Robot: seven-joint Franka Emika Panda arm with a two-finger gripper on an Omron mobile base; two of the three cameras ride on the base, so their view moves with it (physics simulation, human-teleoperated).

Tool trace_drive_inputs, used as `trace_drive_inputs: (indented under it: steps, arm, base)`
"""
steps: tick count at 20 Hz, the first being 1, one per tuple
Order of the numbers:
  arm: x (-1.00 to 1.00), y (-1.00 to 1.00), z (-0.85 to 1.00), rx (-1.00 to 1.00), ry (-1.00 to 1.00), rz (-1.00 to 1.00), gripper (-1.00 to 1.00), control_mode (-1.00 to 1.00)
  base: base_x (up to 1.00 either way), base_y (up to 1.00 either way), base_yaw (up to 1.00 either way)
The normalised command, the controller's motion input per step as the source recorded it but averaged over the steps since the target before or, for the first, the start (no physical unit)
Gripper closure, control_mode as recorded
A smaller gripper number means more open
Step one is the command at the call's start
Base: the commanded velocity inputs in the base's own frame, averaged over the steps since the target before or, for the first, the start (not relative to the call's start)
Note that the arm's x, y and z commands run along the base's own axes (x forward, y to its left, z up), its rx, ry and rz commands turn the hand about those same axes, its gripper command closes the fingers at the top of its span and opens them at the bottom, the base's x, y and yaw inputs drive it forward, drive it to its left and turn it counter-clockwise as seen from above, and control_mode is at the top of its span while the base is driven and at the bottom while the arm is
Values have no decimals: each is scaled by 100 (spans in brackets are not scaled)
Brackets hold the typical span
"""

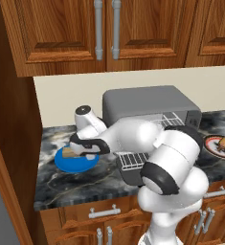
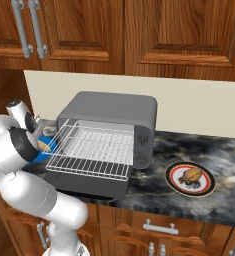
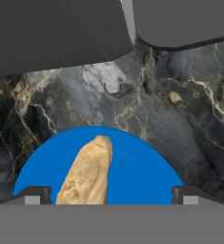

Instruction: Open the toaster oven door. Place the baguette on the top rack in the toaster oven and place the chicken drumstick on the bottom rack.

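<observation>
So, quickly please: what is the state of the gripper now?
Gripper: open, holding nothing, fingertips either side of the baguette on the blue plate.

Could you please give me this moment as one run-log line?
door: open | gripper: open, over baguette on blue plate | chicken drumstick: on red-rimmed plate | racks: bare

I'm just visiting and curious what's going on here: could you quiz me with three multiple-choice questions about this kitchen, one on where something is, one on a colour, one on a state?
1. Where does the baguette lie?
A. on the blue plate
B. on a rack
C. in a drawer

2. What colour is the rim of the plate under the chicken drumstick?
A. green
B. dark red
C. yellow

3. How is the toaster oven door?
A. shut
B. missing
C. folded down open

Answers: 1 A, the hand view shows bread on blue; 2 B, the red ring shows; 3 C, both racks stick out over it.
</observation>
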Motion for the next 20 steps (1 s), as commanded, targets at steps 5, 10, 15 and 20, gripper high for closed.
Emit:
trace_drive_inputs:
  steps: [5,10,15,20]
  arm:
    - [25,37,-22,0,0,0,-100,-100]
    - [21,22,-25,0,0,0,-100,-100]
    - [9,8,-23,0,0,0,-100,-100]
    - [2,8,-33,0,0,0,-100,-100]
  base:
    - [0,0,0]
    - [0,0,0]
    - [0,0,0]
    - [0,0,0]
